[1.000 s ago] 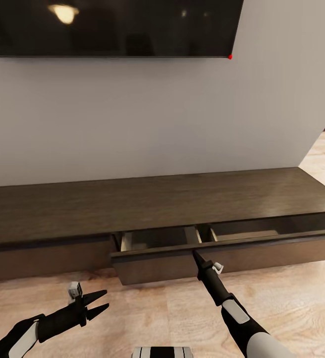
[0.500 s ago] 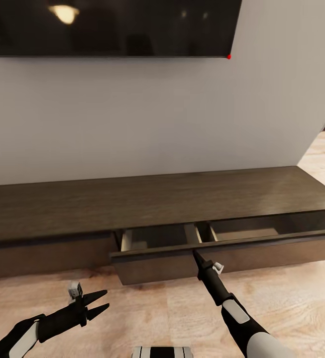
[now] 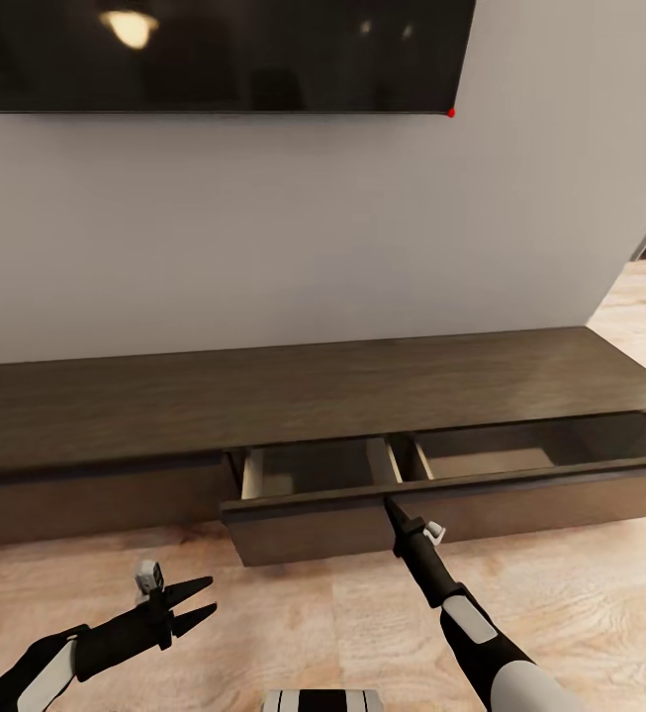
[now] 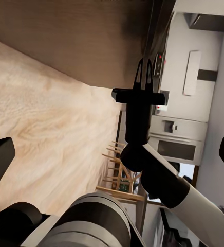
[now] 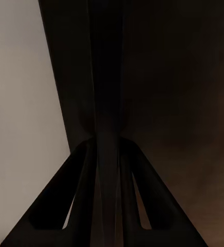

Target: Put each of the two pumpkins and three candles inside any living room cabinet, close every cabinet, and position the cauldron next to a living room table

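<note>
The long dark-brown cabinet (image 3: 263, 405) runs along the white wall. Its right-hand drawer (image 3: 520, 499) stands partly pulled out, and the compartments inside (image 3: 481, 460) look empty. My right gripper (image 3: 389, 506) holds the top edge of the drawer front between its fingers; the left wrist view shows the same gripper (image 4: 145, 69) pointing at the wood. My left gripper (image 3: 204, 601) hangs open low over the floor, left of the drawer, holding nothing. The pumpkins, candles, cauldron and coffee table are out of view.
A black television (image 3: 214, 54) hangs on the wall above the cabinet. Light wooden floor (image 3: 580, 583) lies in front of the unit and extends past its right end. My base (image 3: 323, 700) shows at the lower edge.
The drawer's opening has widened a little while my right gripper stays at its front edge. The whole view has shifted slightly. My left gripper has not moved.
</note>
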You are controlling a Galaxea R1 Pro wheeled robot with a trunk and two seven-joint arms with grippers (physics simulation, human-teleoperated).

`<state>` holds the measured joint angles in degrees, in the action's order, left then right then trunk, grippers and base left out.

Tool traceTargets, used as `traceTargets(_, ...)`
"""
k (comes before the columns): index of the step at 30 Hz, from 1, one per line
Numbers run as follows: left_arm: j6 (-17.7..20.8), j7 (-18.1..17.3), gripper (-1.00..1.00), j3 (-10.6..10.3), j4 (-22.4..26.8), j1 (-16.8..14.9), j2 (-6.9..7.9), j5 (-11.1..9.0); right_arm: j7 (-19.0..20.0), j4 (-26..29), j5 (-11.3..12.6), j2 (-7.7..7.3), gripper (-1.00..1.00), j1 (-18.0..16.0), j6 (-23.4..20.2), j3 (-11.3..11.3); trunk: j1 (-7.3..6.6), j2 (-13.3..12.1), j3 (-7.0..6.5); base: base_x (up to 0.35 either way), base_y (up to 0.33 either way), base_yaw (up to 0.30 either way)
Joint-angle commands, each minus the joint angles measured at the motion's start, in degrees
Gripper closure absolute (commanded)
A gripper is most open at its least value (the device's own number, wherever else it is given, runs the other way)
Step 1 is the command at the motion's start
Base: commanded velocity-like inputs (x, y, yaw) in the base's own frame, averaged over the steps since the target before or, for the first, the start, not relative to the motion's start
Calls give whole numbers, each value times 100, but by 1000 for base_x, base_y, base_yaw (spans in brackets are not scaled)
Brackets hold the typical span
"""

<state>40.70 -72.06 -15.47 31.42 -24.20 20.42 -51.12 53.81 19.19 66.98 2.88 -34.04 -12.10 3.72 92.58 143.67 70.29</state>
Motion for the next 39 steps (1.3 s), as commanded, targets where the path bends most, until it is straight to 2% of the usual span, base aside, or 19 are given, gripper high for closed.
traceTargets(1,52,-10,-100,-35,-4,-5,6,-47,120,6,16,8,100,-6,-108,-38,-3,3,3,-107,0,0)
traceTargets(39,52,-10,-100,-35,-4,21,-3,-47,120,7,8,9,100,-6,-108,-38,-3,3,3,-69,0,0)
